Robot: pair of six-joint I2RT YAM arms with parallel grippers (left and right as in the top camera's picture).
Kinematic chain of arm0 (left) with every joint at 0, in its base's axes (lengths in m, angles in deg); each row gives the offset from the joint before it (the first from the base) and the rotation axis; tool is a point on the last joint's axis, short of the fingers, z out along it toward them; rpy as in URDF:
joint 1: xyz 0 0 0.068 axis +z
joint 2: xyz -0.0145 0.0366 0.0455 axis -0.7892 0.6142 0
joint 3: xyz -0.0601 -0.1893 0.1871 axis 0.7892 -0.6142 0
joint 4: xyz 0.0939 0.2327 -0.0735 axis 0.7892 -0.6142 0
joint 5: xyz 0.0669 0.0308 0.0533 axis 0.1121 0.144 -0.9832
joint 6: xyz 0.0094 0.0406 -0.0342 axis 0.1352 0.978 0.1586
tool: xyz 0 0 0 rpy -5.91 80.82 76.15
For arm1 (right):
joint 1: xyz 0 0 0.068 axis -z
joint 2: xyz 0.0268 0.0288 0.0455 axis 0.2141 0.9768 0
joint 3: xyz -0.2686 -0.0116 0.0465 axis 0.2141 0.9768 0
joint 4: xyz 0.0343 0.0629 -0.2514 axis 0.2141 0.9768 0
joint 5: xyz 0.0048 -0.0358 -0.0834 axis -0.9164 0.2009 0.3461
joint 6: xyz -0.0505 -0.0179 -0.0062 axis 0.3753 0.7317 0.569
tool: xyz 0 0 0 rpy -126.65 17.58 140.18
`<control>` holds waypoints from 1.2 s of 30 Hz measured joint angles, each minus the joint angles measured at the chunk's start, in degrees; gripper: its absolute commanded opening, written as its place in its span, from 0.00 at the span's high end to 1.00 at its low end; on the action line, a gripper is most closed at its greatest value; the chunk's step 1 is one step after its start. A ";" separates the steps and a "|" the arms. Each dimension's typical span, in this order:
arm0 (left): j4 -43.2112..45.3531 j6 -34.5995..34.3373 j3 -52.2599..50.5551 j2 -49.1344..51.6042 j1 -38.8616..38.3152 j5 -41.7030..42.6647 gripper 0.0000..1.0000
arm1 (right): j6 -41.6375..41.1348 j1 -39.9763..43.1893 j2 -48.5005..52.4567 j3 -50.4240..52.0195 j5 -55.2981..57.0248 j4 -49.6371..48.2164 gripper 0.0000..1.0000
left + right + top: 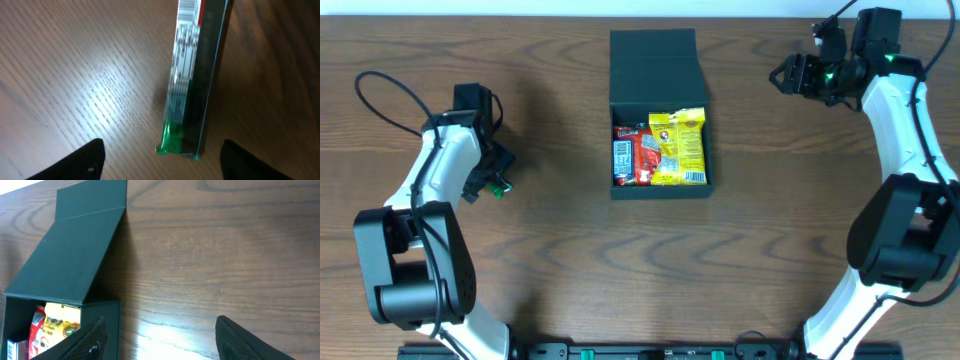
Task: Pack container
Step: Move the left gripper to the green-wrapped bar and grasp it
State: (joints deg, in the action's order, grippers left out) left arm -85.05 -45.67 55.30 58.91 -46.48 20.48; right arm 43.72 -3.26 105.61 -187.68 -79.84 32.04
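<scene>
The container (660, 191) is seen in the middle of the worktop (540, 260), with its lid (653, 60) laid back on the far side. A yellow packet (680, 148) and a red packet (645, 155) are packed inside, and little room is left. The left hand (485, 183) is held wide open at the left, with nothing gripped. A long thin packet (187, 75), green at one end, is seen between its fingers (87, 160), but it is blurred and is not touched. The right hand (782, 76) is held open and empty at the far right.

If the long thin packet is gripped near one end, it may be tipped and dropped. If it is laid on top of the full pile, the lid may be kept from being shut. The container may also be pushed aside if its wall is bumped.
</scene>
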 measured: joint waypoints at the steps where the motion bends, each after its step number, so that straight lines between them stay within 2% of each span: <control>1: 0.70 0.63 0.00 0.00 0.28 -0.02 0.21 | 0.02 0.00 0.00 0.00 0.00 0.00 0.30; 16: 5.60 4.35 0.00 3.06 0.98 4.72 0.24 | 0.39 0.00 -0.02 0.02 0.00 -0.07 0.30; 23: 6.84 5.11 0.00 5.29 1.03 5.92 0.37 | 0.39 0.00 -0.02 0.00 0.00 -0.04 0.30; 31: 7.32 5.25 0.02 7.54 1.84 7.54 0.41 | 0.39 0.00 -0.02 0.00 0.00 -0.04 0.30; 36: 7.93 5.25 0.02 7.63 1.88 8.13 0.50 | 0.39 0.00 -0.02 0.00 -0.02 -0.04 0.30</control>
State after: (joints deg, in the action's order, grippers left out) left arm -77.11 -40.43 55.32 66.54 -44.60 28.61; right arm 44.11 -3.26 105.59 -187.68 -79.86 32.00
